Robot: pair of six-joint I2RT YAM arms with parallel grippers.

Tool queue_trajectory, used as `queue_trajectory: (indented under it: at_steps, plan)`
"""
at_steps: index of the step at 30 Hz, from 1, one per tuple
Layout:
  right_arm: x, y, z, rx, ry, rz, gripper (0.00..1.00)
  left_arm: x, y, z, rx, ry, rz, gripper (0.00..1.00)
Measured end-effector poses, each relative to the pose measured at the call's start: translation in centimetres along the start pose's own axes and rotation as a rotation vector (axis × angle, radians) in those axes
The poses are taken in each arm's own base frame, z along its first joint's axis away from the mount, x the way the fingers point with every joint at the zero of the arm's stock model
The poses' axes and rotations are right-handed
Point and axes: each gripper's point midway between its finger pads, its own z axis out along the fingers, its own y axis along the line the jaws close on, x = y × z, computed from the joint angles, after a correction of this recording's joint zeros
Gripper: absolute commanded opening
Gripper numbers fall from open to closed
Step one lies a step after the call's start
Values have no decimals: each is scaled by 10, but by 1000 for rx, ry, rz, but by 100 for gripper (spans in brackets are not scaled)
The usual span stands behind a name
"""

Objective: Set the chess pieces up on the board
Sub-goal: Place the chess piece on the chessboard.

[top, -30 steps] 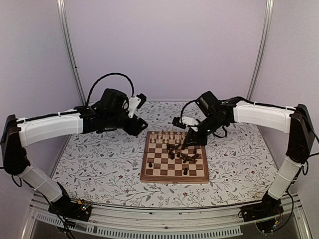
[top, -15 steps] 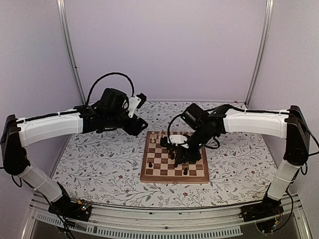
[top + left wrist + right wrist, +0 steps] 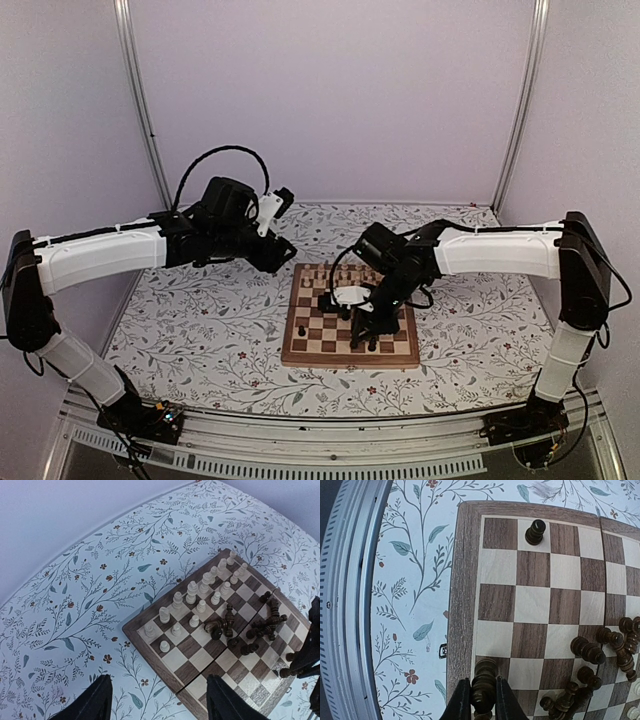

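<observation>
Grasping a dark chess piece [image 3: 484, 680] in clenched right pincer [image 3: 483, 702] at 6 o'clock edge of board [image 3: 462, 580] | left pincer [image 3: 160, 705] is hanging released at 10 o'clock | fallen dark pieces [image 3: 260, 625] are lying mid-board.

Board [image 3: 461, 580]: dark brown and tan checks, brown rim.
Light pieces [image 3: 192, 591]: cream.
Dark pieces [image 3: 270, 622]: brown-black.
Desk [image 3: 75, 605]: white, grey-green leaf print.
</observation>
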Motion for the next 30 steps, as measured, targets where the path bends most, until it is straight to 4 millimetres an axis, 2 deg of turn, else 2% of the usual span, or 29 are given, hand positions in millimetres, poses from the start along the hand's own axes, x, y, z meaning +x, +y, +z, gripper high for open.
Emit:
queue_trajectory:
  at_steps: [10, 19, 24, 27, 30]
  plan:
    - [12, -1, 9, 2, 44, 11, 4, 0, 0, 0, 2, 0, 0, 66]
    - [13, -3, 10, 12, 46, 10, 27, 0, -1, 0, 7, 0, 0, 67]
    - [15, -2, 11, 13, 54, 9, 45, 0, -1, 0, 8, 0, 0, 67]
    - [16, -1, 10, 9, 54, 10, 46, -1, -1, 0, 9, -1, 0, 66]
    - [14, -1, -2, 11, 37, 18, 47, -1, -1, 0, 8, -1, 0, 67]
